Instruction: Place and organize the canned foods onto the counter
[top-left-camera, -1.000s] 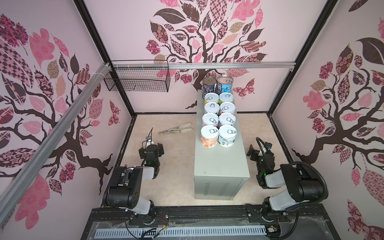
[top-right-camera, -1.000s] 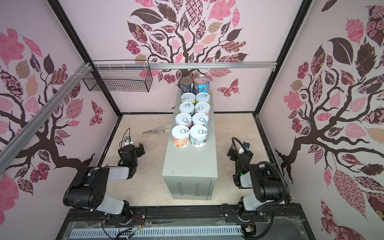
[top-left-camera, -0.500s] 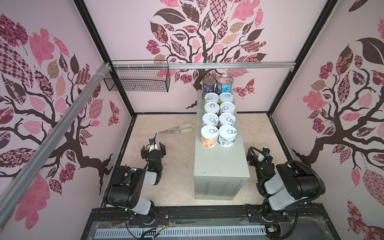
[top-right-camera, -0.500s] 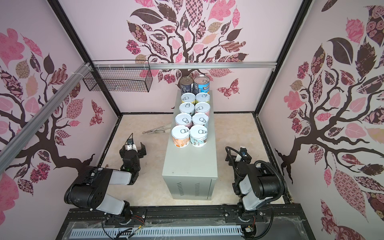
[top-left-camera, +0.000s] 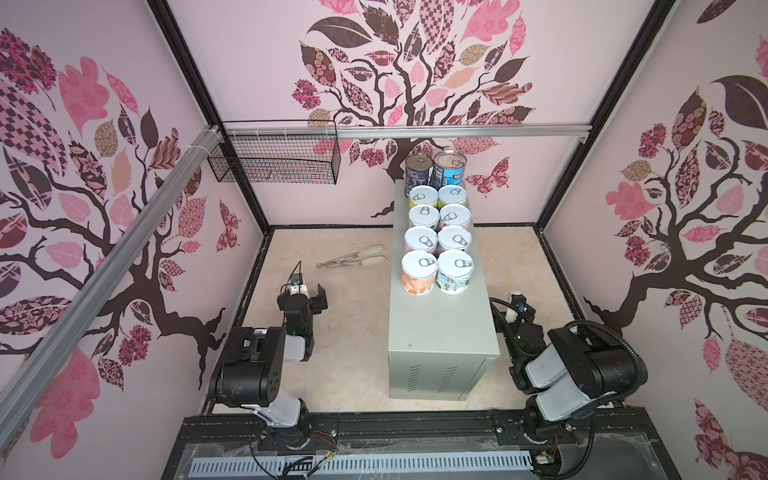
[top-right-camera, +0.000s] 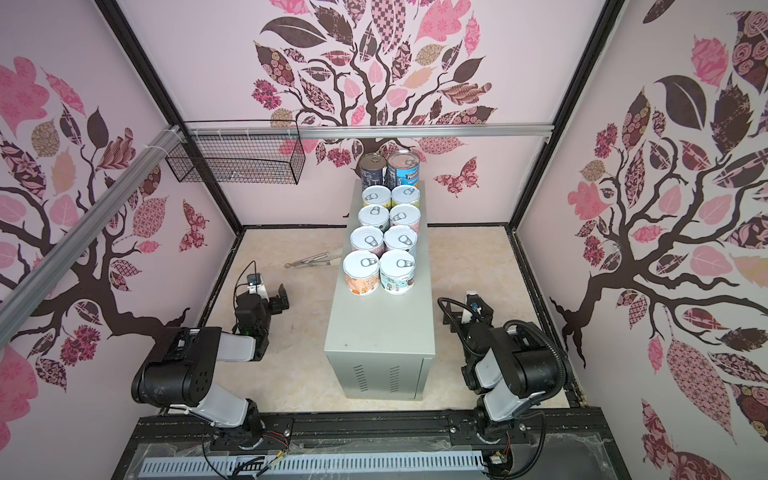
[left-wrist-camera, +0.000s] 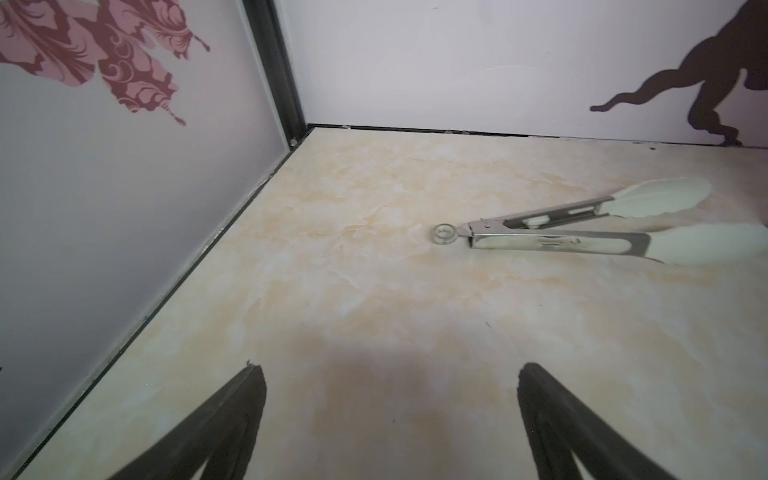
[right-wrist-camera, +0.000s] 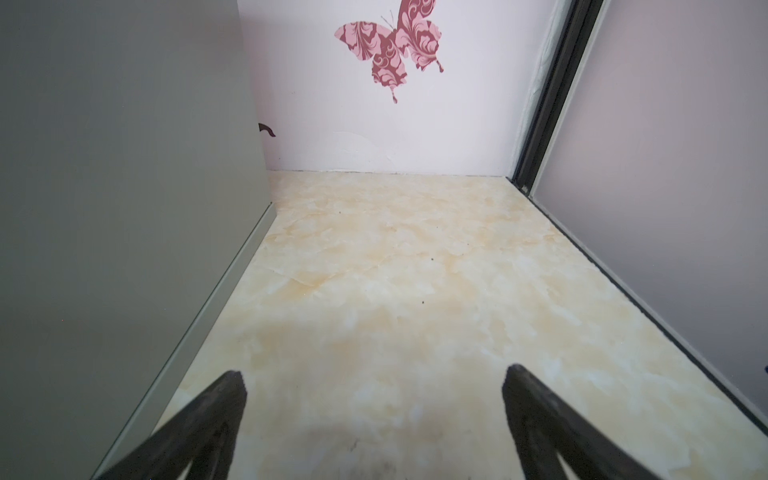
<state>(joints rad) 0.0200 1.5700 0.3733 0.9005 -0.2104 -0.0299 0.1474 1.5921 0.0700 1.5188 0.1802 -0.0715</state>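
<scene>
Beige marbled floor (top-left-camera: 353, 332) around counter (top-left-camera: 442, 324), tree-decal walls (top-left-camera: 540, 174)

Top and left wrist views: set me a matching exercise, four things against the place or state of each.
Things:
1 tongs
2 basket
3 navy can
4 left gripper

Place or state:
A far end of the counter
B hung from the rail
C lying on the floor
D open, holding nothing

Pairs: 1-C, 2-B, 3-A, 4-D.
</scene>
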